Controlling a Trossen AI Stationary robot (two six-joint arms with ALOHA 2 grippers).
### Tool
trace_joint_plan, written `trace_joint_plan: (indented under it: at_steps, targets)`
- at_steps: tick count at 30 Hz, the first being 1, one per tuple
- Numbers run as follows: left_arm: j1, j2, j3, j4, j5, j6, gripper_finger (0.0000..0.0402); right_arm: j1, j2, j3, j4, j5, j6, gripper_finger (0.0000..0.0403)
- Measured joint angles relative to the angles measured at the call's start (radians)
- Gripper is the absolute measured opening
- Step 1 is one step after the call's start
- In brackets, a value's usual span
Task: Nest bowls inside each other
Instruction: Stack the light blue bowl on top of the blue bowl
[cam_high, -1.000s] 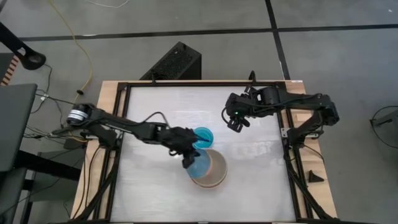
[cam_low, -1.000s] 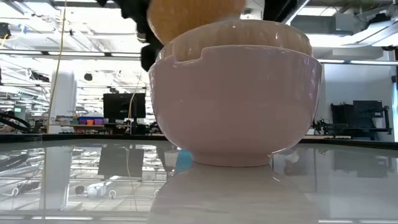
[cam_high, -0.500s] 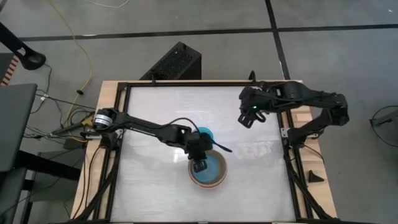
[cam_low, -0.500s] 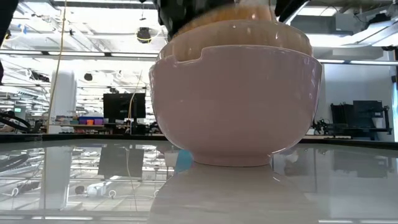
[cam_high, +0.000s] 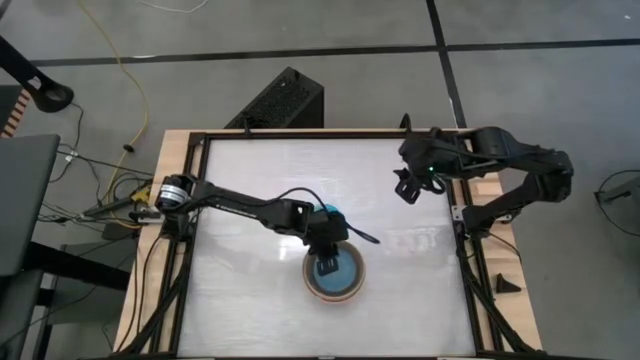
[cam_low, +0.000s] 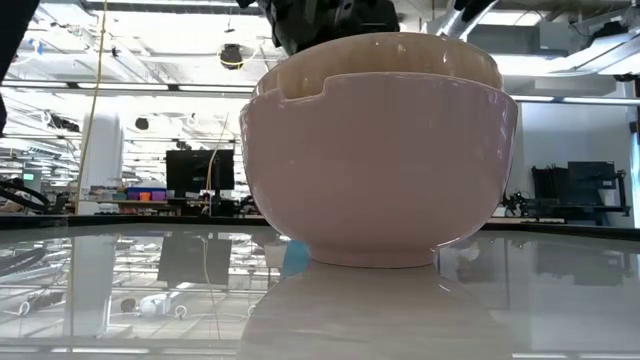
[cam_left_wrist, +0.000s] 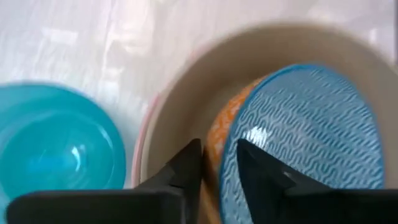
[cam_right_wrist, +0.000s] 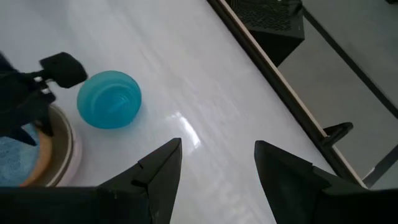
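Note:
A light blue bowl (cam_left_wrist: 311, 124), wavy-patterned inside and orange outside, lies in a grey-beige bowl (cam_left_wrist: 180, 106), which sits in a pink bowl (cam_low: 380, 170) on the table's near middle. My left gripper (cam_left_wrist: 219, 152) is open, slanting down from the left. One finger stands inside the blue bowl's rim and one outside it. The small teal bowl (cam_right_wrist: 110, 98) rests on the table just beyond the stack (cam_high: 335, 275), half under my left arm in the high view. My right gripper (cam_high: 407, 187) hangs open and holds nothing, high over the far right.
A black frame (cam_high: 470, 260) runs round the white tabletop. A black box (cam_high: 285, 100) stands on the floor beyond the far edge. Bare tabletop lies to the left, right and near side of the stack.
My left gripper has carried the light blue bowl from a tilt above the stack's far-left rim to the right and down. The bowl now lies level inside the grey-beige bowl. My right gripper has drawn back toward the table's right edge and risen a little.

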Motion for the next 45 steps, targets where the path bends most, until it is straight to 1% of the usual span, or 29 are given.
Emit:
trace_joint_plan:
  at_steps: [3,7,10,12,15,21,26,29,31,32,36,38,41,45]
  targets:
    - [0.013,-0.001,0.0,0.031,0.034,-0.013,0.0127,0.021,-0.004,0.0,0.0,-0.001,0.0,0.0237]
    - [0.033,-0.001,0.0,0.036,0.042,-0.016,0.0179,0.053,-0.004,0.0,0.0,-0.001,0.0,0.0237]
    - [0.056,-0.001,0.0,0.036,0.085,-0.017,0.0213,0.072,-0.003,0.0,0.0,-0.001,0.003,0.0237]
    - [0.075,-0.001,0.0,0.031,0.124,-0.016,0.0228,0.081,-0.003,0.0,0.0,-0.001,0.007,0.0237]
    - [0.103,-0.007,0.0,-0.005,0.16,0.017,0.0237,0.092,-0.003,0.0,0.0,0.0,0.007,0.0237]
    - [0.157,-0.025,0.0,-0.178,0.228,0.167,0.0239,0.092,-0.002,0.0,0.0,0.0,0.008,0.0237]
    - [0.175,-0.036,0.01,-0.169,0.331,0.165,0.0239,0.091,-0.002,-0.003,-0.003,0.004,0.008,0.0237]
    - [0.176,-0.043,0.036,-0.168,0.359,0.171,0.0239,0.089,-0.01,-0.038,0.005,0.005,0.017,0.0237]
    - [0.179,-0.044,0.068,-0.188,0.345,0.201,0.0239,0.089,-0.014,-0.074,0.007,0.005,0.034,0.0237]
    - [0.183,-0.044,0.088,-0.225,0.329,0.228,0.0239,0.089,-0.018,-0.092,0.011,0.004,0.042,0.0237]
    - [0.203,-0.045,0.137,-0.367,0.205,0.363,0.0239,0.104,-0.037,-0.174,0.048,-0.003,0.084,0.0237]
    - [0.215,-0.045,0.141,-0.439,0.155,0.429,0.0239,0.117,-0.05,-0.214,0.098,-0.004,0.09,0.0237]
    - [0.229,-0.045,0.141,-0.512,0.117,0.51,0.0239,0.136,-0.07,-0.258,0.171,-0.004,0.108,0.0237]
    - [0.233,-0.043,0.11,-0.539,0.084,0.608,0.0239,0.147,-0.09,-0.278,0.192,-0.004,0.139,0.0237]
